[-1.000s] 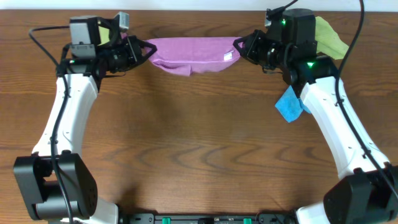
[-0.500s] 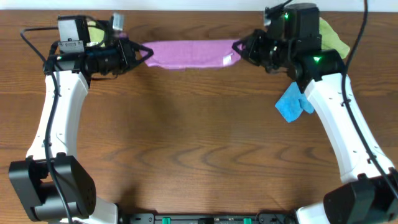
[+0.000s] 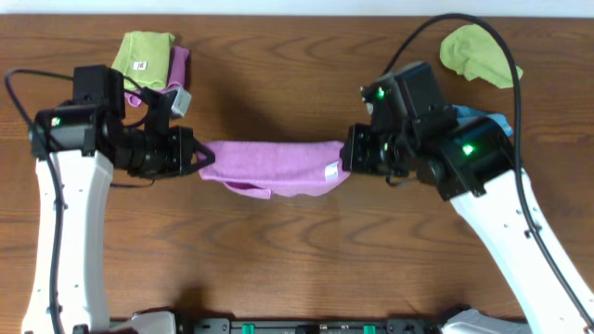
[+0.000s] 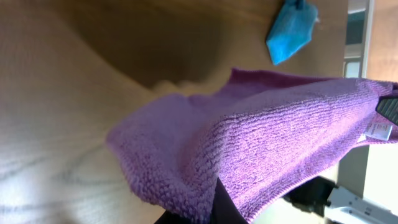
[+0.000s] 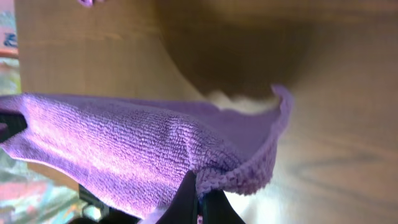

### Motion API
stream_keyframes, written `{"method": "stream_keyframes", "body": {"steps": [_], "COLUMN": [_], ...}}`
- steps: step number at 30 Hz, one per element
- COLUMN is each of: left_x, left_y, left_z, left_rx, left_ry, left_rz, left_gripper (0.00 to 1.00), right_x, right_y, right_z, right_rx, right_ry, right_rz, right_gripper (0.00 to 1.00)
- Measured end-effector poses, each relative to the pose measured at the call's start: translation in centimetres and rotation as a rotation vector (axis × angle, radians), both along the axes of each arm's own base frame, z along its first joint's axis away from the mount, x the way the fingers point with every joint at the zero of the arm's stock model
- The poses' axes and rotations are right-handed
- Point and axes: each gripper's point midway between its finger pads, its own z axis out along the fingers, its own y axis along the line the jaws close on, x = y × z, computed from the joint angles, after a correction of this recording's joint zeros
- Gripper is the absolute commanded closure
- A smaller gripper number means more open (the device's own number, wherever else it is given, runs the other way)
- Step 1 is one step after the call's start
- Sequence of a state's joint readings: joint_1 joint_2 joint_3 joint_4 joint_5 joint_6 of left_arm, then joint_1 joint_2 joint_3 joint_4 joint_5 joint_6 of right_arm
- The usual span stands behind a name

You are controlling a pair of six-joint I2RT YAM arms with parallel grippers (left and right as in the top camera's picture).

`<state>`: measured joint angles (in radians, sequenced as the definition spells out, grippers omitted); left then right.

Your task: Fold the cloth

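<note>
A lilac-purple cloth hangs stretched in a band between the two grippers over the middle of the wooden surface, a small white tag near its right end. The left gripper is closed on its left end, the right gripper on its right end. Folded lime-green cloths lie at the far left and far right. A blue cloth lies beside the right arm.
</note>
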<state>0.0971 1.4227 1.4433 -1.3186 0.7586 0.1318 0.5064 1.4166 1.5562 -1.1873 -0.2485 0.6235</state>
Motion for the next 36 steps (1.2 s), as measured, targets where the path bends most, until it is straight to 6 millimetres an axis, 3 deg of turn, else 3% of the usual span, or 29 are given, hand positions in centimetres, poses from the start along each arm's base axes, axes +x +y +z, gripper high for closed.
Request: {"method": "stream_keyframes", "body": {"steps": [3, 6, 10, 15, 20, 26, 36], "left_x": [-1.6, -3.4, -4.5, -2.6, -1.1, 2.2, 7.5], "left_y": [0.0, -0.1, -0.2, -0.2, 0.0, 0.5, 0.7], "left_z": [0.0, -1.3, -2.7, -2.3, -2.4, -3.8, -5.9], "left_rx": [0.011, 0.011, 0.008, 0.008, 0.01, 0.018, 0.004], "left_ry": [0.009, 0.05, 0.091, 0.0, -0.036, -0.064, -0.122], "left_rz": [-0.001, -0.001, -0.001, 0.006, 0.025, 0.058, 0.099], "left_gripper": [0.94, 0.94, 0.94, 0.94, 0.94, 0.94, 0.94], "right_x": [-1.6, -3.1, -3.6, -2.9, -1.0, 2.5, 8.2], "right_y": [-0.1, -0.2, -0.2, -0.6, -0.3, 0.3, 0.6], "right_z": [0.2, 0.0, -0.2, -0.6, -1.9, -4.3, -4.8], "right_rx": [-0.011, -0.028, -0.035, -0.063, -0.102, -0.163, -0.159], "right_ry": [0.026, 0.07, 0.099, 0.089, 0.074, 0.04, -0.101], "right_rz": [-0.007, -0.021, -0.054, -0.098, -0.131, -0.17, -0.236], "right_gripper": [0.99, 0.99, 0.99, 0.99, 0.99, 0.99, 0.99]}}
